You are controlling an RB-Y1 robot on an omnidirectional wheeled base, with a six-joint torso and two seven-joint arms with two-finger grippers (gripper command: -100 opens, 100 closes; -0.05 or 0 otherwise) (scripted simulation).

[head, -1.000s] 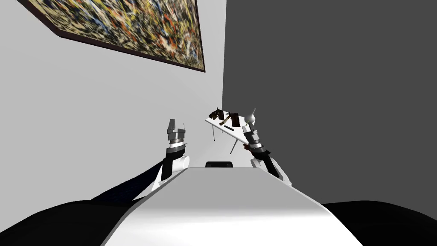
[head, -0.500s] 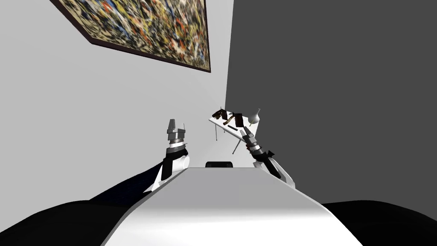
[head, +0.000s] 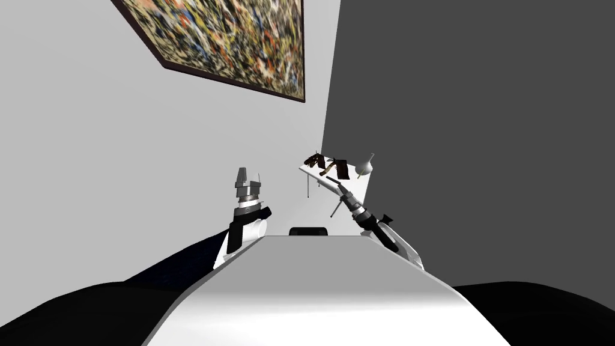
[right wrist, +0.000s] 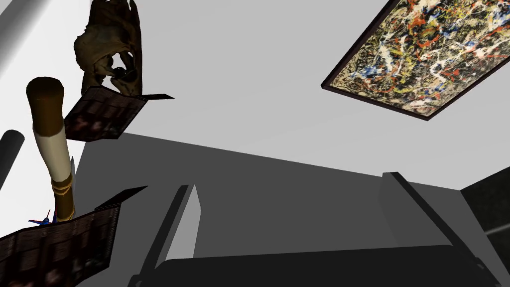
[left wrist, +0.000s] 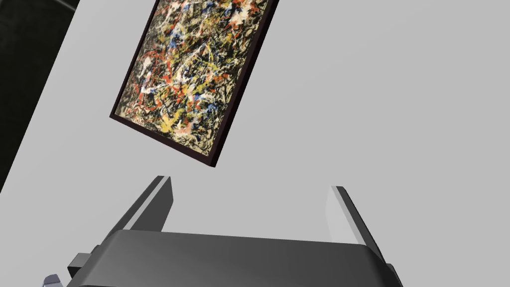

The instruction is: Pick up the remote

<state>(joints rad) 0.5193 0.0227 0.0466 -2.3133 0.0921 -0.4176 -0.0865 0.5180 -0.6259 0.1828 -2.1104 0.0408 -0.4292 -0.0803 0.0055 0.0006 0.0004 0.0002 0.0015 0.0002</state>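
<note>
Right gripper (right wrist: 299, 219): fingers spread wide, nothing between them. In the head view it is stretched forward over the near edge of a small white worktop (head: 355, 183) that stands in the corner where the light wall meets the dark grey wall.

Remote (right wrist: 10, 149): dark rounded bar lying flat on the worktop, off to one side of the right gripper and outside its fingers, not touched. Identification is tentative, as just one end is visible.

Wood-handled tool (right wrist: 47, 144): brown head, cream shaft, just beside the remote.

Horse-head figure (right wrist: 109, 50): dark brown, at the far end of the worktop.

Two dark books: one beside the figure, one nearer the gripper.

White vase (head: 365, 166): on the worktop's corner by the dark wall.

Left gripper (left wrist: 251, 204): fingers wide apart, empty, raised well away from the worktop.

Splatter painting (head: 228, 36): dark frame, on the light wall.
</note>
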